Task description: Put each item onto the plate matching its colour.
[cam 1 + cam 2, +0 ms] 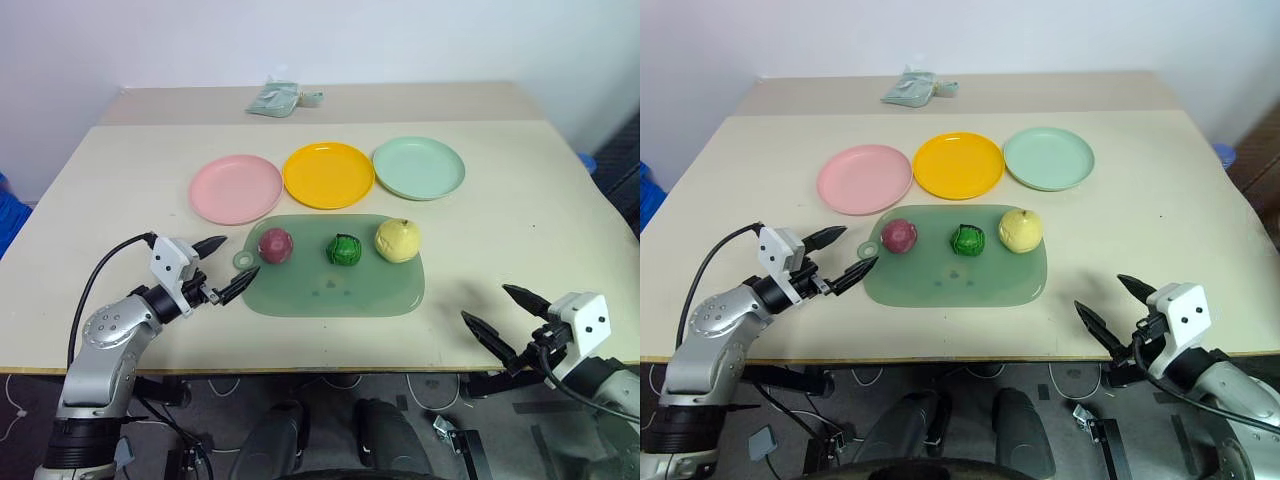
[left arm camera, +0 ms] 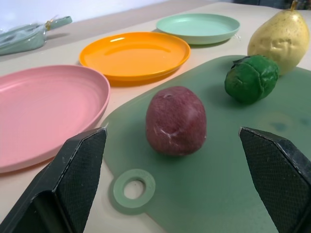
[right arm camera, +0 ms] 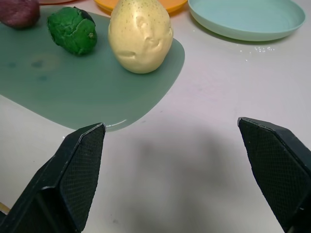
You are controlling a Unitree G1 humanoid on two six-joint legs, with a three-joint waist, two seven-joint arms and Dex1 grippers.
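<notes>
The red-purple piece [image 1: 275, 245] lies just ahead of the wide-open, empty left gripper [image 1: 220, 268], the yellow pear [image 1: 397, 240] well beyond the equally spread, empty right gripper [image 1: 497, 315].

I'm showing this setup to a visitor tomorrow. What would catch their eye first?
Probably the row of three plates, pink, bright yellow and mint green. Just nearer, three toy pieces line the green cutting board: red-purple, dark green, pale yellow pear. An open gripper waits at each side.
</notes>
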